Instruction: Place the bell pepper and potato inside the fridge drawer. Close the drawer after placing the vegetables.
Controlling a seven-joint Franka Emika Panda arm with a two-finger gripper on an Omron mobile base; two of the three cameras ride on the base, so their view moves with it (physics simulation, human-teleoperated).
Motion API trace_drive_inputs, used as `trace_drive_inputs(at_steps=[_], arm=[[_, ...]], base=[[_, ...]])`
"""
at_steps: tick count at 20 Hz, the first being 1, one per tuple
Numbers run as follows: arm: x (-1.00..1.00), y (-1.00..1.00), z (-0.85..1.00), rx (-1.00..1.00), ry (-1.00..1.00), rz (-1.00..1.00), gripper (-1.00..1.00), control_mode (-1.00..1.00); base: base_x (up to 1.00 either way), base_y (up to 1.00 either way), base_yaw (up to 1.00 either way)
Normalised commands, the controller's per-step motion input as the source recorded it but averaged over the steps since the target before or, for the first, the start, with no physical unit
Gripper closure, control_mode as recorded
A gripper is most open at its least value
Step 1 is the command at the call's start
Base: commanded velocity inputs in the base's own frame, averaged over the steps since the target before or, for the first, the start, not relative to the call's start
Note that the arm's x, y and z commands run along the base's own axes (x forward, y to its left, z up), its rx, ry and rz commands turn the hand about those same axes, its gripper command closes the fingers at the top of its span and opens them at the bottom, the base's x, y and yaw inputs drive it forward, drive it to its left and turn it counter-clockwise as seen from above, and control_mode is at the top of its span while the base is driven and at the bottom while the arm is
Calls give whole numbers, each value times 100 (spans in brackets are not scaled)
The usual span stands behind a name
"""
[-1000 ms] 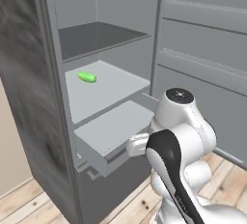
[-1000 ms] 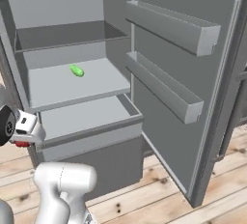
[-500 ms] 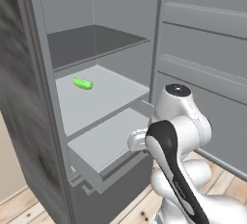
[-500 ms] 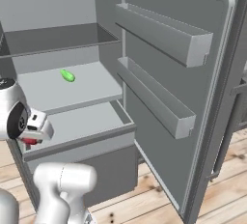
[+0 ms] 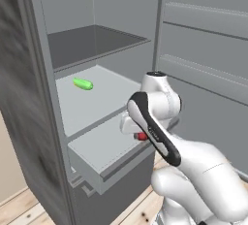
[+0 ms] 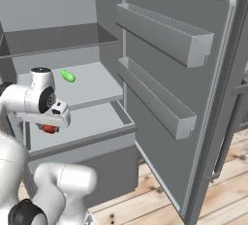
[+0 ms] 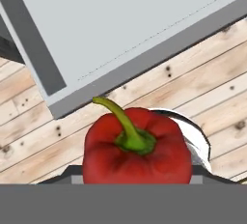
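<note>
Hand view shows my claw (image 6: 48, 128) clamped on the red bell pepper (image 7: 136, 151), which I am carrying near the front edge of the open fridge drawer (image 5: 107, 169), so next I must move inward over its floor and let go.

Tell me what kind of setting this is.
Likely a simulated kitchen: an open fridge with grey shelves, door bins, a pulled-out fridge drawer and a wood-plank floor. The gripper holds a bell pepper.
</note>
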Motion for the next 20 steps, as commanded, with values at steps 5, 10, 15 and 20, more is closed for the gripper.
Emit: trace_drive_inputs(at_steps=[5, 10, 15, 20], arm=[[81, 12, -63, 0, 0, 2, 100, -100], [78, 13, -43, 0, 0, 2, 100, -100], [59, 5, -71, 0, 0, 3, 100, -100], [48, 7, -56, 0, 0, 2, 100, -100]], base=[[0, 0, 0], [0, 0, 0], [0, 0, 0], [0, 0, 0]])
